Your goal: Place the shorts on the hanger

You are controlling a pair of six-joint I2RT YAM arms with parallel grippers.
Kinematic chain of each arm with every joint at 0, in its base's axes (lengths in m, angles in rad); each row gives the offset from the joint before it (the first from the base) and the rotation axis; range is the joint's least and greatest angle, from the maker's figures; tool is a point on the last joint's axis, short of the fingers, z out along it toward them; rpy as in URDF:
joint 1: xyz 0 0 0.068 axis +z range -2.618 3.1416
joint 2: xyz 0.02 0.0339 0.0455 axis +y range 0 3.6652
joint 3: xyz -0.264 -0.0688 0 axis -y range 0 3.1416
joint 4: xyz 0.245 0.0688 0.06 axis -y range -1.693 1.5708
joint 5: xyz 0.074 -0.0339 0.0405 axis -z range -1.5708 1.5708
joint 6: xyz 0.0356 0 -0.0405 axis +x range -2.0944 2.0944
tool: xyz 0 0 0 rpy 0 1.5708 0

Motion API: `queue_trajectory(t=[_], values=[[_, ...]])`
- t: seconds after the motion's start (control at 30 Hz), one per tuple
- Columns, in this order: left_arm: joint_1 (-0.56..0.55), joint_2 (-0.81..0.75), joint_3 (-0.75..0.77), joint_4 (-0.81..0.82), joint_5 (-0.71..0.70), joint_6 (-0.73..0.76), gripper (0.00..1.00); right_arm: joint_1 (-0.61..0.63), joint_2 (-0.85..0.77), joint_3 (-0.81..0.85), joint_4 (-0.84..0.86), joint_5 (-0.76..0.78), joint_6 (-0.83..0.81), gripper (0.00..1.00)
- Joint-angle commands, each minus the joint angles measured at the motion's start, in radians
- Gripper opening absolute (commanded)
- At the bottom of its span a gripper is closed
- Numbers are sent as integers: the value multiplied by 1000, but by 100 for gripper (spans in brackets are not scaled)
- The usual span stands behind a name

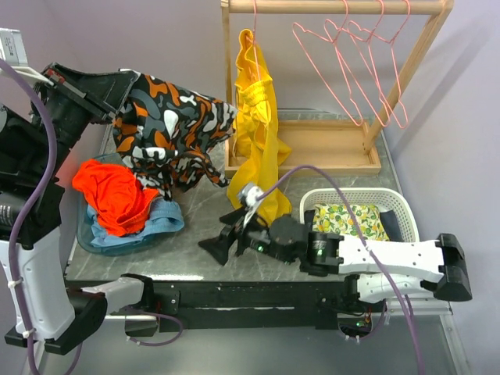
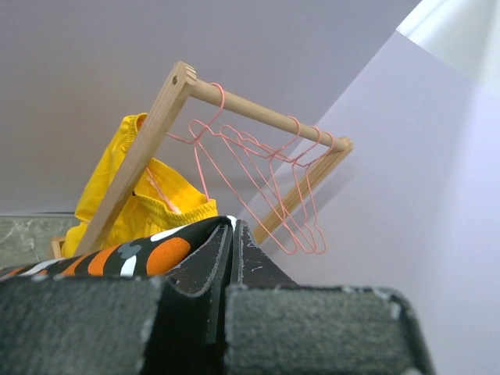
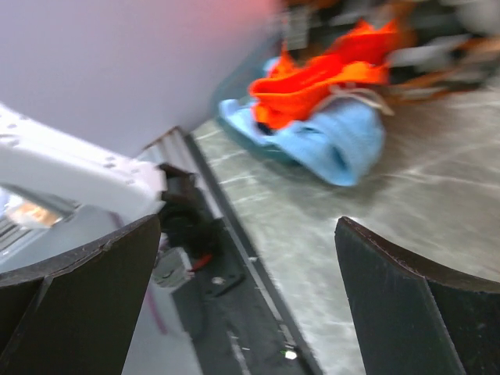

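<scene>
The shorts (image 1: 168,129), black with orange, white and grey blotches, hang in the air at the left above the table, pinched at their left edge by my left gripper (image 1: 117,105), which is shut on them. In the left wrist view the shorts (image 2: 117,258) show at the closed jaws (image 2: 232,234). Several pink wire hangers (image 1: 355,70) hang on the wooden rack rail at the back right, also in the left wrist view (image 2: 266,195). My right gripper (image 1: 217,248) is open and empty, well above the table's front edge, in the right wrist view (image 3: 250,297).
A plain yellow garment (image 1: 258,141) hangs on a hanger at the rack's left end. A teal bin (image 1: 109,238) holds an orange-red garment (image 1: 113,195) and light blue cloth. A white basket (image 1: 391,205) with a lemon-print cloth stands at the right. The rack's wooden tray (image 1: 328,148) lies behind.
</scene>
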Motion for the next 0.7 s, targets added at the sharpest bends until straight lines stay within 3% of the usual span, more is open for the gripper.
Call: queue_trajectory(t=[0.0,0.17,0.37,0.6,0.63,0.67], values=[[1,-24,-32,89,39,-43,1,74,71,76,180,141,-4,99],[1,-29,-44,92,29,-61,1,85,192,146,278,257,7,97],[0,-23,-43,86,30,-78,1,93,436,366,283,386,-21,96],[0,-32,-54,77,15,-76,1,78,712,684,160,547,10,98],[0,-35,-54,68,6,-73,1,71,729,708,124,555,16,97],[1,-33,-51,62,-8,-69,1,68,740,736,105,566,24,90]])
